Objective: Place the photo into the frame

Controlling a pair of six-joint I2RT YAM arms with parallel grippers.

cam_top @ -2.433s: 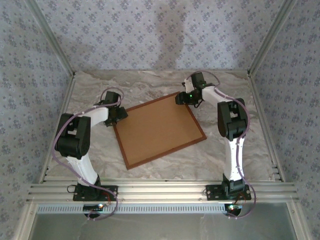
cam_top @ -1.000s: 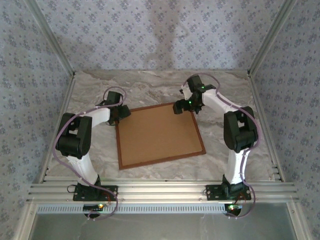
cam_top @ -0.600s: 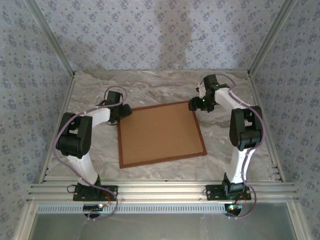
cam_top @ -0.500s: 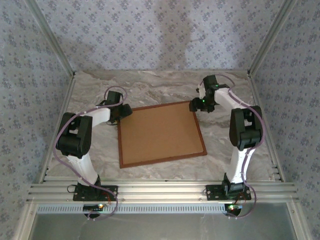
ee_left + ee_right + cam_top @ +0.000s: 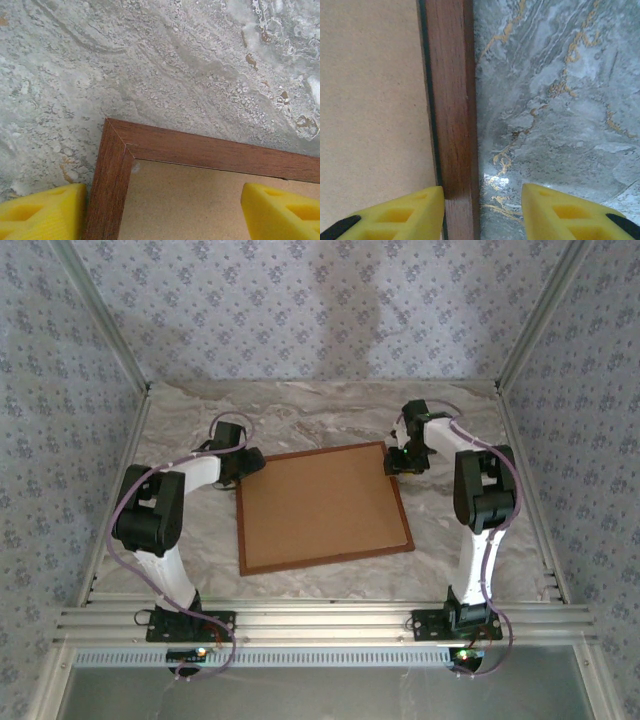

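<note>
From above, a thin reddish-brown wooden rectangular picture frame [image 5: 328, 560] lies flat in the middle of the grey marbled surface [image 5: 330, 412], turned slightly, with its plain brown backing board [image 5: 320, 505] facing up, so what sits under that board is hidden. The left hand [image 5: 243, 468] hangs low over the frame's far-left corner and the right hand [image 5: 395, 465] over the far end of its right rail. One arm at each far corner looks like a way to steady or square the frame between them. In the left wrist view, the left hand is spread wide. One yellow finger [image 5: 40, 215] sits outside the left rail and the other [image 5: 280, 210] sits over the board, with the mitred corner [image 5: 112, 145] between them and nothing gripped. In the right wrist view, the right hand straddles the wooden rail [image 5: 452, 100]. Its left finger [image 5: 395, 210] is over the board at the rail's inner edge, and its right finger [image 5: 565, 210] is over bare marble. The gap beside the rail shows the fingers are apart and not pinching. This placement suits a nip on the rail, or a nudge sideways, before the back is opened.
</note>
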